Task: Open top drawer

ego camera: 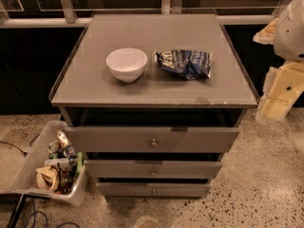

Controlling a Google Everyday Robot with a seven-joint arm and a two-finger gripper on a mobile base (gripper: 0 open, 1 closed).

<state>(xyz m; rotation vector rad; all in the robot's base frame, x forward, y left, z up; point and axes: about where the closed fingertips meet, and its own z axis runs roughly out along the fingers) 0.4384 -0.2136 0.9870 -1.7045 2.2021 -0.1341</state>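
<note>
A: What's the setting?
B: A grey desk (90,82) on a speckled floor (266,184), dark glass behind. On top are a white bowl (127,64) and, right of it and apart, a crumpled blue bag (184,63). A clear bin (28,167) of clutter sits by the desk's left foot.
A: And the hand?
B: The hand (280,96) hangs beside the desk's right edge, touching nothing visible. It is fully open.
A: The top drawer?
B: The top drawer (114,139) sits just under the desktop with a dark gap above, knob (153,142) centred, slimmer drawers (180,169) below.
</note>
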